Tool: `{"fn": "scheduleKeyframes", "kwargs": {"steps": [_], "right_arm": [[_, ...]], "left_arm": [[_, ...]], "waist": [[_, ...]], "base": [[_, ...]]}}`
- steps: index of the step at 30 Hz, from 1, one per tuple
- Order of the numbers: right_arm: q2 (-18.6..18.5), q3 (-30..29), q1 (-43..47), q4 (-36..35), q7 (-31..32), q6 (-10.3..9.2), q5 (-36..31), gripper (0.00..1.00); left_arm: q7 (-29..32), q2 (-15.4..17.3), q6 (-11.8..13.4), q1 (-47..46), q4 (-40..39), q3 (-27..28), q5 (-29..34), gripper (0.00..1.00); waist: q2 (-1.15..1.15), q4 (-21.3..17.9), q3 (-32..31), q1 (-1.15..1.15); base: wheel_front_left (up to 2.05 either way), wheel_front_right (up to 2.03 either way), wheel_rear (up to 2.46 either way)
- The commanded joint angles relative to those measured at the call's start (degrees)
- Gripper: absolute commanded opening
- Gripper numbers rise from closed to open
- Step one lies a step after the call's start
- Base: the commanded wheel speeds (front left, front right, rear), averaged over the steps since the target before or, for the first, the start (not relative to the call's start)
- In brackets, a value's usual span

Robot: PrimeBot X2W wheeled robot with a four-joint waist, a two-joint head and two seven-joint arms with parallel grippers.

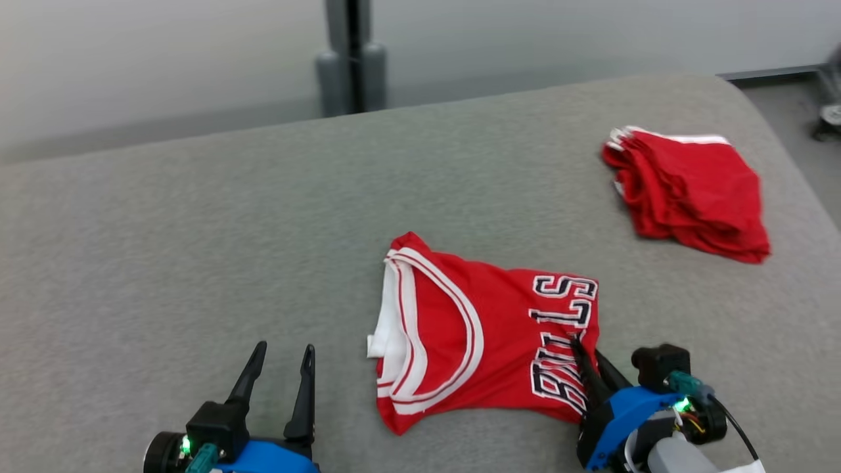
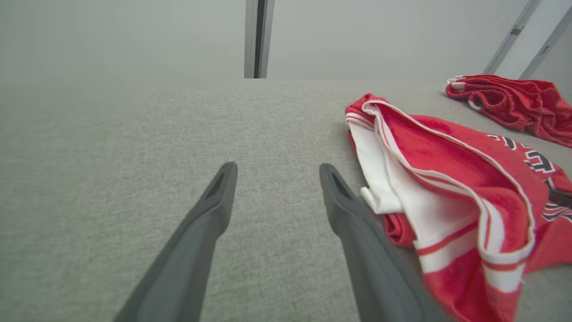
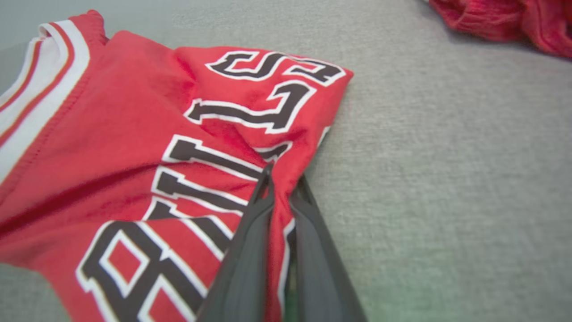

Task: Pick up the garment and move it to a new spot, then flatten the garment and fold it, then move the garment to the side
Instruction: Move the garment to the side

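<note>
- Left fingers: spread wide, nothing betw. them, holding nothing; tips point away from the robot over bare table.
- Left wrist view: left fingers sit low over the table. Jersey is just beside the right-hand finger, white-trimmed neckline edge closest to it; touching or not, can't tell.
- Right fingers: nearly closed, pinching a fold of the jersey at the edge nearest them, by the black lettering.
- Right wrist view: right fingers have red cloth bunched betw. the tips, and the cloth puckers toward the pinch. Rest of the jersey spreads left of & beyond them; bare table lies to their right.
- Jersey is red w/ white-and-red trim and black "BULLS" letters outlined in white. It lies crumpled & partly folded on the table betw. the two sets of fingers, nearer the right ones.
- Red pile: 2nd heap of red cloth w/ white trim, well beyond the right fingers, apart from the jersey.
- Left wrist view: red pile is far off to the right of the fingers. Right wrist view: red pile is beyond the tips, to the right.
- Grey post stands past the table's far edge; in left wrist view the post is straight ahead of the tips.
</note>
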Motion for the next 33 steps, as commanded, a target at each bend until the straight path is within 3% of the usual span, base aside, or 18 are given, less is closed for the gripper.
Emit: {"fn": "scheduleKeyframes", "kwargs": {"steps": [1, 8, 14, 21, 27, 33], "right_arm": [[-0.78, -1.18, 2.31, -0.13, 0.2, -0.19, -0.06, 0.0], [-0.63, -3.13, 3.74, -3.01, 0.11, -0.15, -1.0, 0.0], [-0.59, -4.55, 3.67, -5.4, 0.1, -0.15, -0.47, 0.0], [-0.52, -5.61, -2.59, -8.86, 0.09, -0.12, -2.92, 0.0], [-0.54, -4.89, -14.19, -8.51, 0.08, -0.12, -6.99, 0.0], [-1.72, -12.72, -25.61, -2.29, 0.03, -0.12, -14.48, 0.0]], "left_arm": [[0.01, 0.0, -0.4, -0.75, -0.18, -0.25, 0.53, 1.0], [0.01, 0.08, -0.37, -1.08, -0.31, 0.12, 1.8, 1.0], [0.01, 0.7, -0.41, -2.11, -0.48, -1.11, 2.1, 1.0], [0.01, 1.65, -0.42, -2.89, 0.03, -1.46, 1.13, 1.0], [0.01, 2.92, -0.43, -3.34, 0.44, -1.42, 1.3, 1.0], [0.01, 3.51, -0.43, -4.21, 0.67, -1.29, 1.43, 1.0]], "waist": [[0.0, -3.8, -1.64, 0.0], [0.0, -11.24, -0.34, 0.0], [0.0, -13.84, 1.05, 0.0], [0.0, -13.32, 3.11, 0.0], [0.0, -11.4, 5.02, 0.0], [0.0, -8.51, 6.67, 0.0]], "base": [[0.0, 0.0, 0.0], [0.0, 0.0, 0.0], [0.0, 0.0, 0.0], [0.0, 0.0, 0.0], [0.0, 0.0, 0.0], [0.0, 0.0, 0.0]]}}
